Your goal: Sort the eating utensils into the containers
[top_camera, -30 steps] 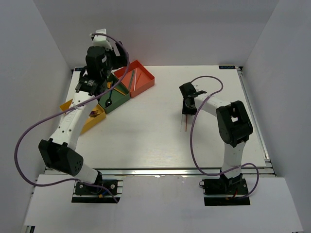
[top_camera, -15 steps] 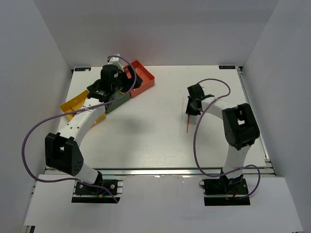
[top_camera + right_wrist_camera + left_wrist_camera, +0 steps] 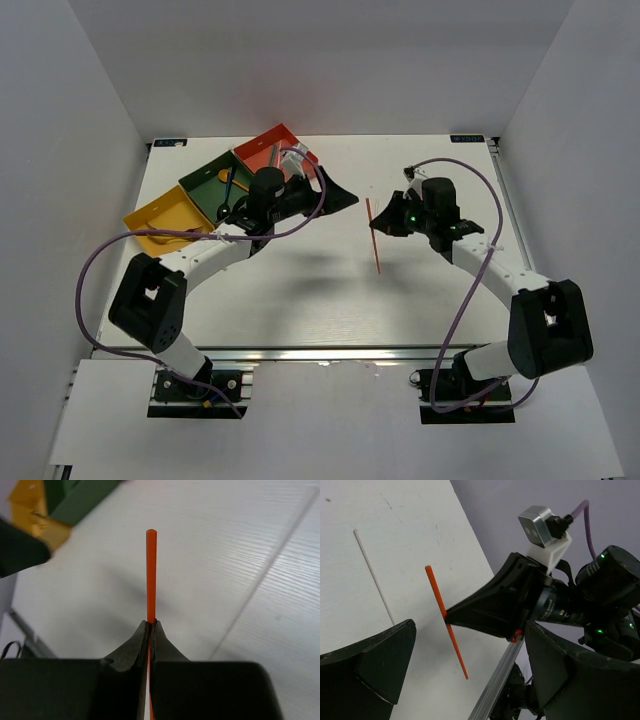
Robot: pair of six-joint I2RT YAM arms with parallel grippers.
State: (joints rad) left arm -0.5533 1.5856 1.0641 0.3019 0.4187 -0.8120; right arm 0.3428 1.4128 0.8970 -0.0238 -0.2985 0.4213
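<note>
My right gripper (image 3: 386, 226) is shut on a red chopstick (image 3: 373, 236) and holds it near the table's middle. In the right wrist view the red chopstick (image 3: 151, 575) lies crosswise in the tips of the pinched right gripper (image 3: 151, 625). My left gripper (image 3: 340, 196) is open and empty, just left of the chopstick's far end. In the left wrist view the left gripper (image 3: 470, 626) faces the red chopstick (image 3: 445, 620) and the right gripper (image 3: 495, 607). The yellow box (image 3: 160, 215), the green box (image 3: 205, 182) and the red-orange box (image 3: 290, 140) stand at the back left.
A thin silver chopstick (image 3: 372, 575) lies on the table beyond the red one. A black spoon (image 3: 228, 195) lies in the green box and thin sticks (image 3: 275, 155) in the red-orange box. Purple cables loop off both arms. The table's right rail (image 3: 495, 687) is close.
My left arm has swung from above the boxes to the right, toward the table's middle. My right gripper has turned and the red chopstick is now in it, off the table.
</note>
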